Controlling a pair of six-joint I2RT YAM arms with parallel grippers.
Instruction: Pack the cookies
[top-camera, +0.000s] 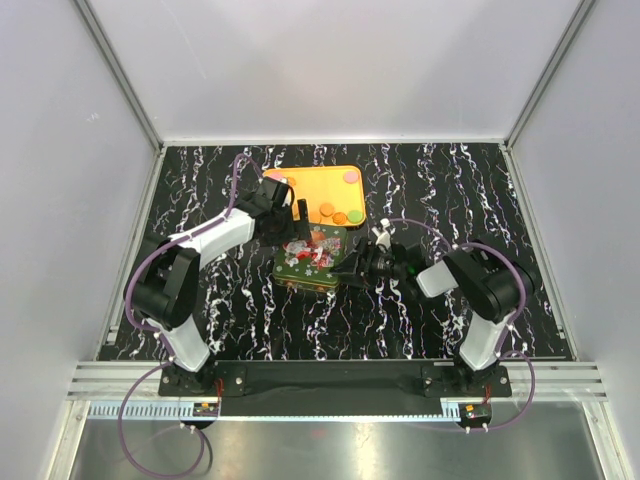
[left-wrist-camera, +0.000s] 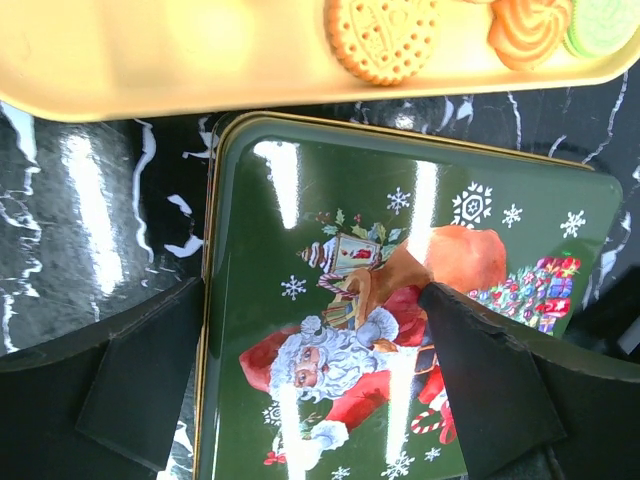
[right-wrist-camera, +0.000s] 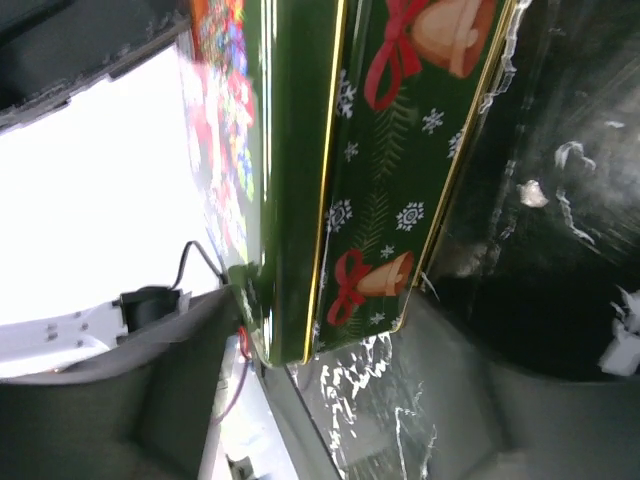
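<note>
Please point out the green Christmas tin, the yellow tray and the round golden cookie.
green Christmas tin (left-wrist-camera: 245, 235), left wrist view, on the plain green part of its lid.
yellow tray (left-wrist-camera: 150, 50), left wrist view, on a bare part of its floor.
round golden cookie (left-wrist-camera: 382, 38), left wrist view, on its middle.

I see a green Christmas tin with a Santa lid near the middle of the black marbled worktop. An orange tray lies just behind it toward the far edge, with a strip of worktop between them. White walls enclose three sides.
</note>
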